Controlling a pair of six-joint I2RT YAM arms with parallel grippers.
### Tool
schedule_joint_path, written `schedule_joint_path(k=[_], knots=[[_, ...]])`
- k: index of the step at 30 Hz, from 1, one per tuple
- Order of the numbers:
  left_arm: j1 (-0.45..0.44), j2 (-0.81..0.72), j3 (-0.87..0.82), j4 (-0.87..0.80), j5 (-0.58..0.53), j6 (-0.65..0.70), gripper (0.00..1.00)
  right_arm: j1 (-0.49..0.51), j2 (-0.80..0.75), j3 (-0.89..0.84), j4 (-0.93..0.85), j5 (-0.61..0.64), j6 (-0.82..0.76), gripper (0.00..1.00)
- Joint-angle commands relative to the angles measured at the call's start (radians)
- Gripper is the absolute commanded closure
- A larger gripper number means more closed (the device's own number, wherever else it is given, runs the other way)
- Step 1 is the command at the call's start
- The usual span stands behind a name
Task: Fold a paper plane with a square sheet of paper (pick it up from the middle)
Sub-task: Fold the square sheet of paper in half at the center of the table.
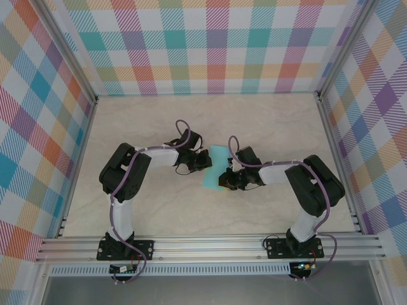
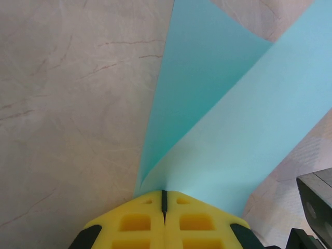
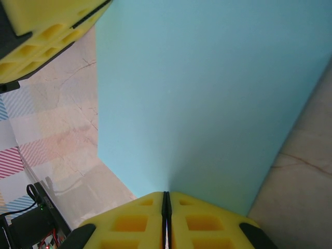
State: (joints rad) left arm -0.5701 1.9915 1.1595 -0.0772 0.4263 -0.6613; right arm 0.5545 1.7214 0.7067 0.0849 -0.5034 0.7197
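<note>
The square sheet of paper [image 1: 214,170] is light turquoise, matte and smooth. It's up off the table [image 1: 273,121] near the middle, caught between the two grippers. From the left wrist it bows: two turquoise layers run together into a narrow V right at the fingertips, one crossing the other with a clean straight edge. From the right wrist it reads as one broad flat plane with straight sides, and I can't make out a crease.

The left gripper [image 2: 164,199] is pinched on one edge. Its blocky yellow fingers [image 2: 148,210] are pressed together, a thin dark seam between them and paper coming straight out of it. The right gripper [image 3: 166,199] does the same at the opposite side: jaws together, sheet clamped.

From above, the left arm [image 1: 124,171] and right arm [image 1: 315,184] are bent at the elbow and reach inward, wrists almost facing across the sheet.

The table is a pale marble look with thin brown veins. The walls [image 1: 216,44] are pastel check, and an aluminium rail [image 1: 210,244] runs along the near edge.

From above, the black wrists cover much of the sheet, and both wrist views cut off its far corners. A dark part at the lower right of the left wrist view is too cropped to name.
</note>
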Motion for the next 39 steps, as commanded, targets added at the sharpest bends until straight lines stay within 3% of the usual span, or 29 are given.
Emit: schedule_joint_path(k=[1,14,23,32,39], knots=[[-0.020,0.053,-0.026,-0.113,-0.070,0.022,1.00,0.004,-0.036,0.017,-0.084,0.025,-0.022,0.88],[-0.020,0.064,-0.024,-0.118,-0.069,0.024,1.00,-0.111,0.080,0.204,-0.062,-0.019,-0.045,0.88],[-0.020,0.066,-0.023,-0.120,-0.069,0.026,1.00,-0.121,0.165,0.180,-0.041,0.022,-0.039,0.89],[-0.020,0.070,-0.021,-0.124,-0.072,0.030,1.00,-0.152,0.065,0.199,-0.044,-0.025,-0.033,0.88],[-0.020,0.070,-0.023,-0.123,-0.072,0.029,1.00,-0.178,0.120,0.251,-0.058,-0.060,-0.055,0.88]])
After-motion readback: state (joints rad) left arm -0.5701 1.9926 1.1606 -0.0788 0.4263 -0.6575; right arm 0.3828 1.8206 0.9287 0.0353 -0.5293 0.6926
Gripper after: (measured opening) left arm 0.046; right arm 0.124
